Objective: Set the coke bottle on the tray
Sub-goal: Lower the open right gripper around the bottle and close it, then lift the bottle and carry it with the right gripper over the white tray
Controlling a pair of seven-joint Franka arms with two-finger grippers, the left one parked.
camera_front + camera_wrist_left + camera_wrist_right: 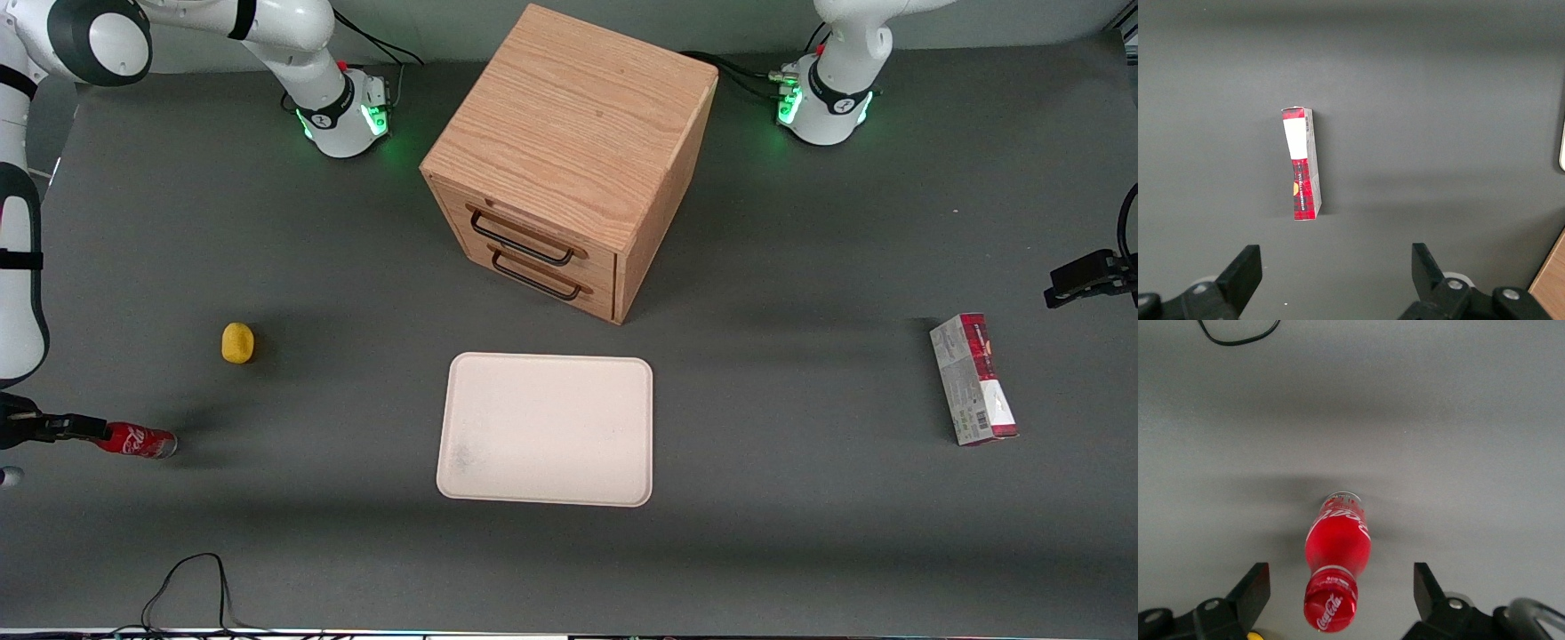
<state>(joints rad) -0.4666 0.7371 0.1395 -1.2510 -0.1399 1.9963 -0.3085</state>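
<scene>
The coke bottle is a small red bottle with white script and a red cap. It stands on the grey table at the working arm's end, well apart from the tray. In the right wrist view I look down on the bottle's cap and foreshortened body. My right gripper hangs just above the bottle, and in its own view the gripper is open wide. Its black fingers stand on either side of the cap without touching it. The cream-white tray lies flat near the table's middle, with nothing on it.
An oak two-drawer cabinet stands farther from the front camera than the tray. A small yellow object lies near the bottle. A red-and-grey carton lies toward the parked arm's end. A black cable loops near the table's front edge.
</scene>
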